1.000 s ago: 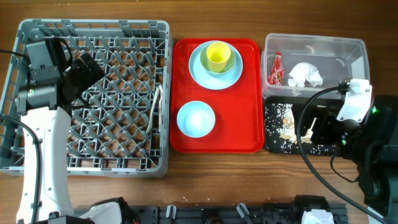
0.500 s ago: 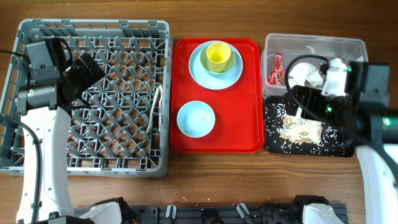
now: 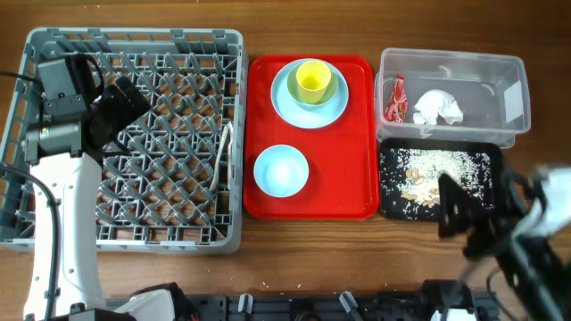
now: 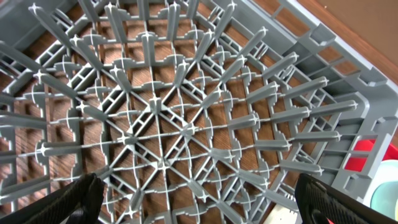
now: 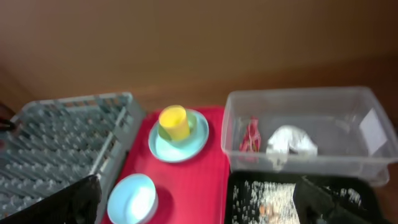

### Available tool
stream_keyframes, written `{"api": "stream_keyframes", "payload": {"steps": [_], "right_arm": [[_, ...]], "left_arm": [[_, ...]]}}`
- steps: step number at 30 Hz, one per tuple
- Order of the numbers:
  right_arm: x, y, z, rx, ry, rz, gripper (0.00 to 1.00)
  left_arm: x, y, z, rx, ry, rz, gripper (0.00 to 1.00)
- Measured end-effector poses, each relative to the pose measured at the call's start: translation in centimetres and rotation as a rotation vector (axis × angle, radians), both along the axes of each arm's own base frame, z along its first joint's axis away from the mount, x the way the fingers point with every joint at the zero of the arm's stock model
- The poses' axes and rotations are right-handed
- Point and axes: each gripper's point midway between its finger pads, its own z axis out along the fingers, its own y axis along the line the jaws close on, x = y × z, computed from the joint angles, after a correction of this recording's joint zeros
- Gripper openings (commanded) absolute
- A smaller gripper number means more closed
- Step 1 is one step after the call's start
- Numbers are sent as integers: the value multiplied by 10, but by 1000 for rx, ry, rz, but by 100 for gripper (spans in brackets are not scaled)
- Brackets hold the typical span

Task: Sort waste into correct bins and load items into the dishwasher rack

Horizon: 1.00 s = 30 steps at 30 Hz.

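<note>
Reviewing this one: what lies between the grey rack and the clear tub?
The red tray fills that stretch, carrying a blue plate with a yellow cup on it, and a separate blue bowl. The overhead view shows it.

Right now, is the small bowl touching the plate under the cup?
Apart. The overhead view shows bare red tray between bowl and plate.

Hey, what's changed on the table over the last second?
The right claw drew back toward the near table edge, open and empty, uncovering most of the black tray and its rice scraps. The left claw, plate, cup, bowl, napkin and wrapper stayed put.
</note>
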Motion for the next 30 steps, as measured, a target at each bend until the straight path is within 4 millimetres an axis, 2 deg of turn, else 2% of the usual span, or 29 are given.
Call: {"api": "stream_keyframes", "payload": {"steps": [2, 4, 14, 20, 22, 24, 25, 26, 27, 28, 30], "right_arm": [[-22, 1, 10, -4, -78, 0, 100], [-31, 2, 12, -5, -100, 0, 100], [-48, 2, -38, 6, 118, 0, 100], [-50, 3, -41, 6, 131, 0, 100], [-50, 3, -41, 6, 132, 0, 100], [-50, 3, -41, 7, 133, 0, 100], [-50, 3, -41, 7, 134, 0, 100], [-50, 3, -41, 7, 134, 0, 100], [-50, 3, -41, 7, 134, 0, 100], [-50, 3, -41, 7, 134, 0, 100], [-50, 3, -41, 7, 134, 0, 99]], "left_arm": [[0, 0, 0, -1, 0, 0, 100], [0, 0, 0, 0, 0, 0, 100], [0, 0, 0, 0, 0, 0, 100], [3, -3, 1, -26, -17, 0, 100], [-2, -31, -5, -177, 3, -54, 100], [-14, -70, -10, -355, 58, -140, 100], [-18, -88, -9, -431, 72, -185, 70], [-24, -122, -4, -540, 87, -286, 53], [-28, -140, -3, -556, 101, -347, 43], [-32, -162, -2, -566, 115, -423, 43], [-53, -225, -1, -559, 162, -645, 42]]}}
